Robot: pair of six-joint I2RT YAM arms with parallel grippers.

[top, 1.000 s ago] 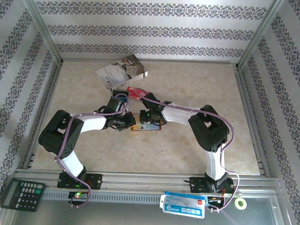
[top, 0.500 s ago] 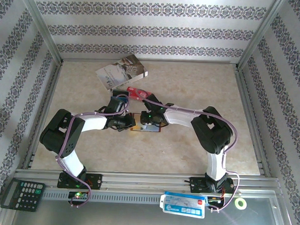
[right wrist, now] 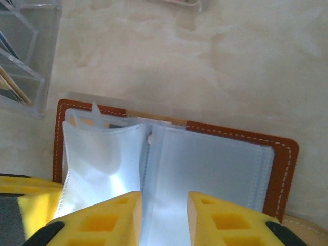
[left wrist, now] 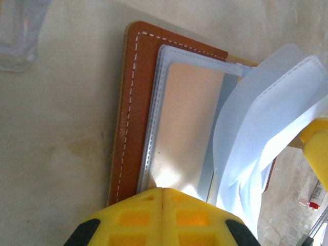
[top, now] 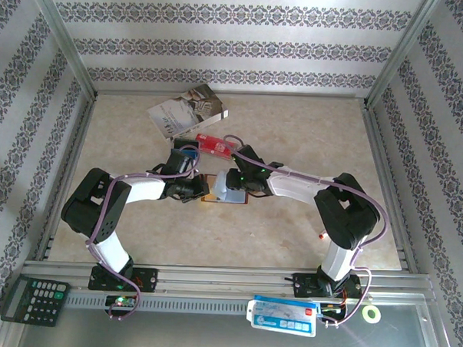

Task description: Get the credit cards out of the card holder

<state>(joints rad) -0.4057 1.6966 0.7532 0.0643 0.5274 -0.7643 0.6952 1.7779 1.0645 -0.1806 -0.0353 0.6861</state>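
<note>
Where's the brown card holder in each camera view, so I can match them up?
Top external: card holder just below picture centre.
Left wrist: card holder across the middle, brown cover at left.
Right wrist: card holder in the lower half, lying open.
Shared landmark: its pale plastic sleeves, fanned up.

- Overhead view: bright, diffuse light is falling evenly across the table (top: 290, 230). The arms (top: 292, 184) are casting only faint, soft-edged shadows, and the frame posts (top: 64, 51) are bowing slightly toward the picture's edges.
- Left wrist view: white glare is washing out the clear sleeve (left wrist: 174, 177) of the card holder (left wrist: 130, 102) just above the left gripper (left wrist: 162, 192), whose yellow fingers are rendering soft.
- Right wrist view: the sleeve is glowing pale blue-white, and glare is pooling beside the right gripper (right wrist: 165, 197).
</note>
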